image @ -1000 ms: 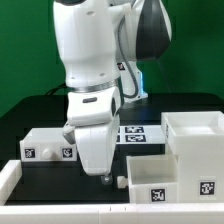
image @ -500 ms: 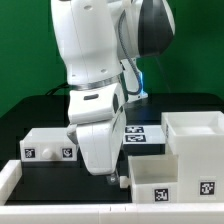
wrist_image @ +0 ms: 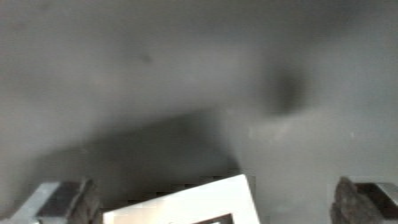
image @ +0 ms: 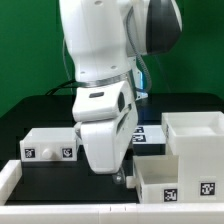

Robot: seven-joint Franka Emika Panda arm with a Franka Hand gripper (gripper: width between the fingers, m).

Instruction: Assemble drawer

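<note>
My jaws wide apart, empty, low over table [image: 35, 110]. Corner of small tray [wrist_image: 187, 207] sits between them, ungripped; casing [image: 195, 135] beyond it. Step, I judge: pushing tray shut. Next calls for pushing on until it is shut.

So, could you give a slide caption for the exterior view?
Open end effector low at the edge of the front tray, large box behind.

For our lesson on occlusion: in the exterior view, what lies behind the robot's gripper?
Part of the marker board shows on the black table behind the gripper. The gripper covers the rest of the board, so anything else there cannot be seen.
</note>
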